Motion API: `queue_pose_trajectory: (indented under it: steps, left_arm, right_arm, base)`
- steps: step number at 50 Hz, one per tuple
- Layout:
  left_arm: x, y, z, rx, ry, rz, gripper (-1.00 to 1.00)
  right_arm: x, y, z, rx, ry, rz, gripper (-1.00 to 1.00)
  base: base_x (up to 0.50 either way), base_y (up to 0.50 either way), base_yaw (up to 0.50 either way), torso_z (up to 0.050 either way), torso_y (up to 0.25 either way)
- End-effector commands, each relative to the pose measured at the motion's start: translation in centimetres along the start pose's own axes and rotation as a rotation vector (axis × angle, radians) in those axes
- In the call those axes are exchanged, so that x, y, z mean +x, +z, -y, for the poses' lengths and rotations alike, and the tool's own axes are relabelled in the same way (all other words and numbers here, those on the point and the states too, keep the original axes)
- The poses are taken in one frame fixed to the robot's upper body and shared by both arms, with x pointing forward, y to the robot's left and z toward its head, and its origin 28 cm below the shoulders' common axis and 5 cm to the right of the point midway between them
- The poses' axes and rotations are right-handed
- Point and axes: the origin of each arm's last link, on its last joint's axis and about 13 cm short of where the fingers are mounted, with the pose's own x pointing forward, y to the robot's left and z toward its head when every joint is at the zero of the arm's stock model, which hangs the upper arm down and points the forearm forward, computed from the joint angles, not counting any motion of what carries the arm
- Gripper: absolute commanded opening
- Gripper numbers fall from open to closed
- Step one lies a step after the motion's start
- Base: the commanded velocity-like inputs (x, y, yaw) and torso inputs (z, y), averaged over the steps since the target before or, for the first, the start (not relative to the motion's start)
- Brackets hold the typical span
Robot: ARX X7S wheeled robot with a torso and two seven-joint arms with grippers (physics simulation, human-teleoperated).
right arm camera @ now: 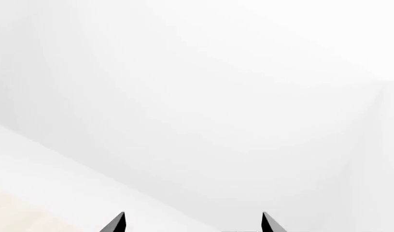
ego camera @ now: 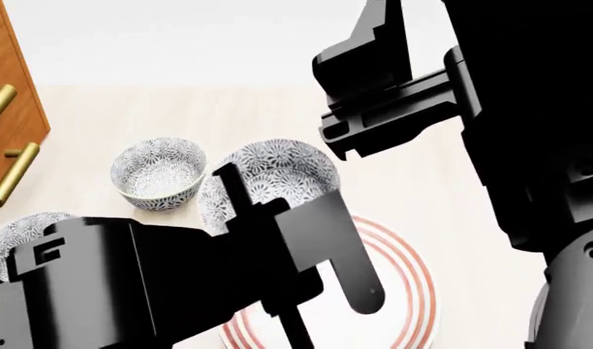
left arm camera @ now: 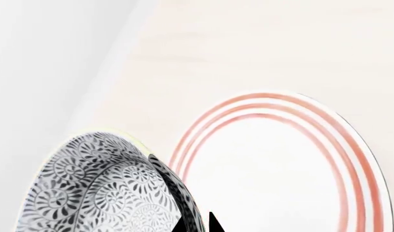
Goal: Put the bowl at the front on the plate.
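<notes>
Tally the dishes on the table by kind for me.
Patterned bowls: 3: one held by the left gripper, one behind it to the left, one at the view's left edge
Red-ringed plates: 1
Total: 4

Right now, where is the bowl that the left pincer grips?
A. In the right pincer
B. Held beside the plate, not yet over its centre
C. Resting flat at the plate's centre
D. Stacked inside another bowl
B: the left wrist view shows the bowl in the left pincer, off to the side of the plate, whose centre is bare.
</notes>
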Motion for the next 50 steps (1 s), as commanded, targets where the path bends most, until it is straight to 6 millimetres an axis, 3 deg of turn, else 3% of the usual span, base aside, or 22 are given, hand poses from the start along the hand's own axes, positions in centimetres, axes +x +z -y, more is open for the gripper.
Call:
queue_pose_trajectory:
  steps: [1,13,50]
  left_arm:
    - [1.1,0.5,-0.7,-0.01,0.008,-0.025,-1.0]
    - [1.0,1.5,-0.2,-0.02,-0.035,-0.006,-1.0]
    - [3.9,0.5,1.6,-0.01,-0.059,-0.021,-1.0]
  right_arm:
    - [0.1,-0.2,-0.1,-0.008,0.0,-0.009,1.0]
    - [0.6,-0.6,-0.3,-0.002,0.014,-0.024,1.0]
    - [-0.5,-0.6,-0.2,-0.003,-0.004,-0.049,1.0]
  base:
    - [0.0,0.0,0.0,0.0,0.01]
    - [0.0,0.0,0.0,0.0,0.0]
    - [0.0,0.0,0.0,0.001,0.001]
